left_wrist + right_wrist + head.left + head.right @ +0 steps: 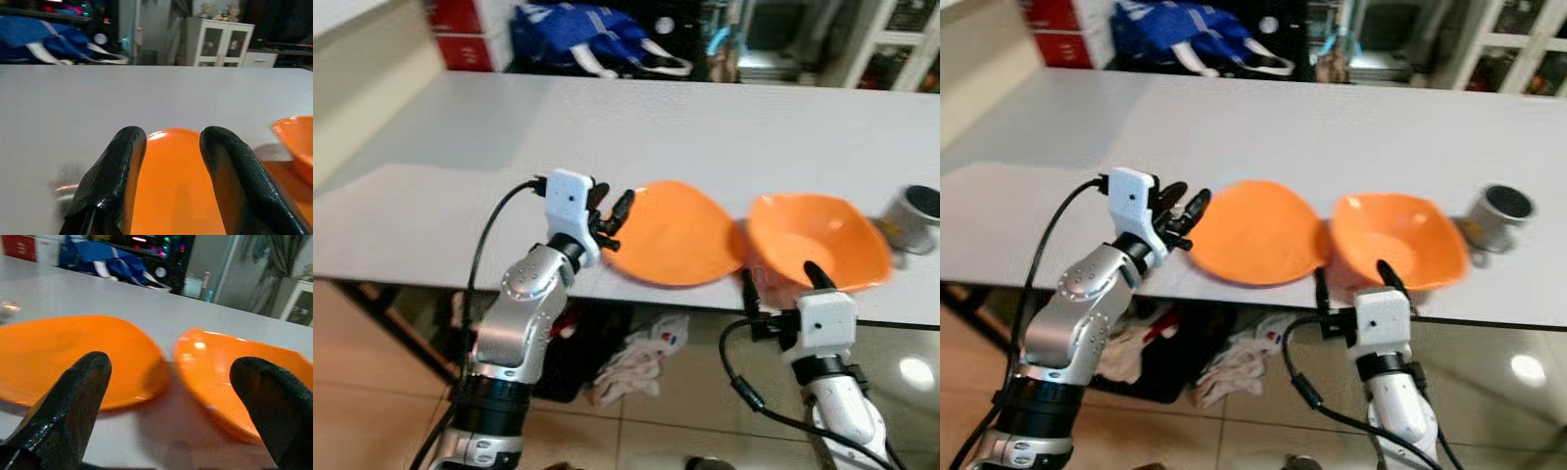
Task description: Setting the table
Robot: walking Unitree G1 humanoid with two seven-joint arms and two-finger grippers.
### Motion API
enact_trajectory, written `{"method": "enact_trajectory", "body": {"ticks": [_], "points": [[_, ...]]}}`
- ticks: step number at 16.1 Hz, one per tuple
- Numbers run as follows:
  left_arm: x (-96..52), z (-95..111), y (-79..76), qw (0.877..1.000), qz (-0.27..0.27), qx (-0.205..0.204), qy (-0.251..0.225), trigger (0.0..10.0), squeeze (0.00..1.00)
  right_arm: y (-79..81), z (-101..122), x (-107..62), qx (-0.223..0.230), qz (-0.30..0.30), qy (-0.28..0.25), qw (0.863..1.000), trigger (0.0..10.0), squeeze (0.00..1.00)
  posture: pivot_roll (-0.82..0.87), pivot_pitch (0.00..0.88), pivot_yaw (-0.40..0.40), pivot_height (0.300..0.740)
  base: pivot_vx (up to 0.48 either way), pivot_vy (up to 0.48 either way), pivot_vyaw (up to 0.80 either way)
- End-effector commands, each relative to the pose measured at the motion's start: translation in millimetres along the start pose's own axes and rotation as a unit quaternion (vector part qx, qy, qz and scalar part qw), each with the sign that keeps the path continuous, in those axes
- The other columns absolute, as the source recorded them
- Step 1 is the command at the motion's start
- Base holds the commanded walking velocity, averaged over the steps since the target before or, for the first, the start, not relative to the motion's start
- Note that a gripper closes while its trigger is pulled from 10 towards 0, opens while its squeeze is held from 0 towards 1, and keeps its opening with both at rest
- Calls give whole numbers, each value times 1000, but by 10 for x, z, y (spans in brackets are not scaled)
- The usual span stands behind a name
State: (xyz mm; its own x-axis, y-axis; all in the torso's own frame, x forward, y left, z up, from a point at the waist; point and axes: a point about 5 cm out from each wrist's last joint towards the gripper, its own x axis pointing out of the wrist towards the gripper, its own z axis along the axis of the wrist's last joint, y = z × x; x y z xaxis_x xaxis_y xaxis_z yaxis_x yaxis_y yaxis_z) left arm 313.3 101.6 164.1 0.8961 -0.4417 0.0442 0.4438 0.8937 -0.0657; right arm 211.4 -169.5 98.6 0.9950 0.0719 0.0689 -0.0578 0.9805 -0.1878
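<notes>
An orange plate [680, 235] lies near the front edge of the white table [607, 127], and an orange bowl [818, 240] sits touching its right side. My left gripper [612, 217] is at the plate's left rim, open, and the plate [171, 186] shows through the gap between its black fingers [122, 166]. My right gripper [783, 282] is low at the table's front edge, below the spot where plate and bowl meet. It is wide open and holds nothing, with the plate [73, 352] and the bowl [230, 372] just beyond its fingertips.
A metal cup [913, 220] stands right of the bowl. A blue bag [578, 34] and red boxes [460, 29] sit beyond the table's far edge. A crumpled cloth [641, 362] lies on the tiled floor under the table. A white cabinet [222, 41] stands behind.
</notes>
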Motion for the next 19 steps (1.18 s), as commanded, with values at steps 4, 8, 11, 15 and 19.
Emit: {"method": "enact_trajectory", "body": {"ticks": [4,8,11,15,19], "points": [[26,24,14,1000,5,0,-3,10000,0,-3,43,-4,-1,3,-5,1000,10000,0,-164,34,28,740,0,292,0],[38,14,30,1000,7,3,1,10000,0,5,47,-6,0,2,-5,1000,10000,0,-167,34,32,740,0,351,0],[49,11,35,1000,8,5,2,10000,0,9,46,-4,2,0,-5,1000,10000,0,-168,33,35,740,0,421,0],[66,13,39,1000,6,2,1,10000,0,10,34,-9,2,-1,-3,1000,10000,0,-170,31,40,740,0,0,0],[75,18,45,1000,6,3,0,10000,0,9,30,-15,3,-3,-2,1000,10000,0,-171,32,43,740,0,169,0]]}}
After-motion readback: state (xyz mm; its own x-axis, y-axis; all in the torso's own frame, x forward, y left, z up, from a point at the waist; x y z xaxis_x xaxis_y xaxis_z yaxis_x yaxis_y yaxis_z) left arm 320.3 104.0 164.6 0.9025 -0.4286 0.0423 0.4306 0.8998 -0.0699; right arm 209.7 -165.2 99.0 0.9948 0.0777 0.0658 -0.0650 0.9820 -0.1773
